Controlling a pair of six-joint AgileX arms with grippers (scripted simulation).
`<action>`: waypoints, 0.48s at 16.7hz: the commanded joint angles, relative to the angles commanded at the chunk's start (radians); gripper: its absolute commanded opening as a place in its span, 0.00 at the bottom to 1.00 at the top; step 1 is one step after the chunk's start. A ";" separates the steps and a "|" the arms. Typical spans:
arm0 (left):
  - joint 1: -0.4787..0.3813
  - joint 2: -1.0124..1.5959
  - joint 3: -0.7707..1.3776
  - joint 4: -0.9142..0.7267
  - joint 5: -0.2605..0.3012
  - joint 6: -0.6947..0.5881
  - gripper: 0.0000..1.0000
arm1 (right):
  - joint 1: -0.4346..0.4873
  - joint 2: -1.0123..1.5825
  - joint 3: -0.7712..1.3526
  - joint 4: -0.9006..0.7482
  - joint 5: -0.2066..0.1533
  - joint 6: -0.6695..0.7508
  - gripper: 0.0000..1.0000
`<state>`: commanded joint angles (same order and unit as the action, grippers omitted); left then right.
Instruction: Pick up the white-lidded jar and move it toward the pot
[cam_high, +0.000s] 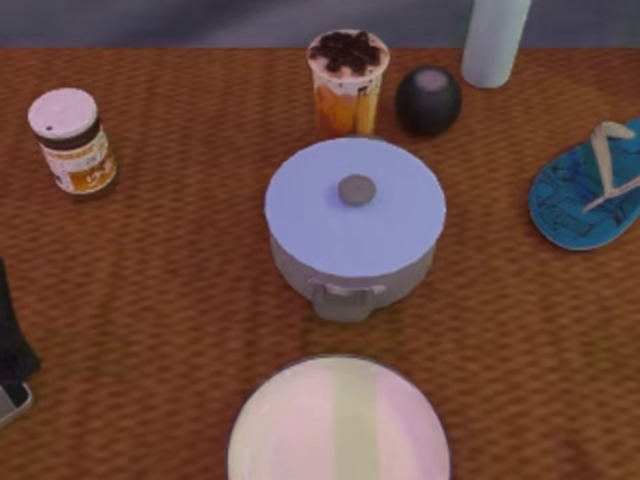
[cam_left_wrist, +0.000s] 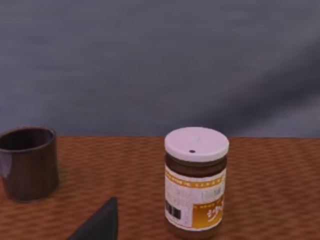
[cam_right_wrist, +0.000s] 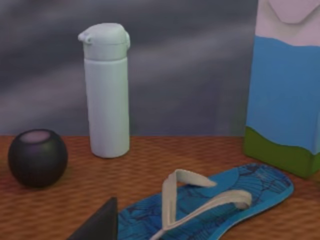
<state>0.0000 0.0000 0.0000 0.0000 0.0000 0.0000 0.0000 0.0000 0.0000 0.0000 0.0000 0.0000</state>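
While the white-lidded jar (cam_high: 71, 141) stands upright at the table's far left, well apart from the pot (cam_high: 354, 226) in the middle, nothing holds it. Only a dark sliver of the left arm (cam_high: 14, 345) shows at the left edge; whether its fingers are open, I cannot tell.

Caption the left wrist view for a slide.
White-lidded jar stands upright on the woven table, a dark mug off to one side.

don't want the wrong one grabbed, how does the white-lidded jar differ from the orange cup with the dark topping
The white-lidded jar is short and capped with a flat white lid; the orange cup is taller, with dark topping instead of a lid. The jar stands alone near the table's left edge; the cup stands right behind the pot. The jar shows dark brown contents above an orange-and-white label. Both are upright.
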 joint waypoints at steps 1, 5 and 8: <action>0.000 0.000 0.000 0.000 0.000 0.000 1.00 | 0.000 0.000 0.000 0.000 0.000 0.000 1.00; 0.003 0.037 0.052 -0.018 -0.003 0.005 1.00 | 0.000 0.000 0.000 0.000 0.000 0.000 1.00; 0.007 0.145 0.185 -0.073 -0.006 0.019 1.00 | 0.000 0.000 0.000 0.000 0.000 0.000 1.00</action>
<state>0.0074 0.1450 0.1852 -0.0735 -0.0063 0.0188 0.0000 0.0000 0.0000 0.0000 0.0000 0.0000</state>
